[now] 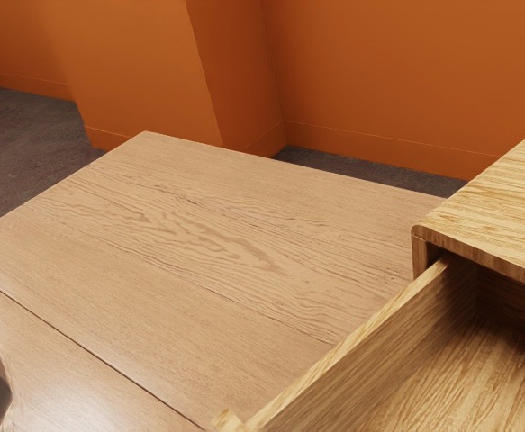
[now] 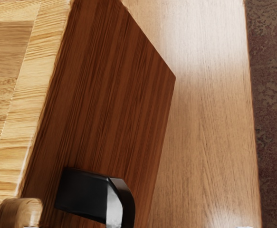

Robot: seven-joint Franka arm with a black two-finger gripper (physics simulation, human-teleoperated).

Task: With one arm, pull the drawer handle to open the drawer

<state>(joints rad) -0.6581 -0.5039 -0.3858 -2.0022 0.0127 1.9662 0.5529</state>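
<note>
Hand (image 2: 94,200) sits against the dark drawer front (image 2: 105,104), just beside the handle (image 2: 17,211); can't tell its grip. At 4 o'clock in the exterior view the drawer (image 1: 397,360) looks well out over the counter (image 1: 199,252), so I'd guess a last straight pull is all that's left.

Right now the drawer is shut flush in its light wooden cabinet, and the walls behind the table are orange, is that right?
No. The drawer stands pulled out of its light wooden cabinet, as the exterior view shows. The walls behind the table are orange.
</note>
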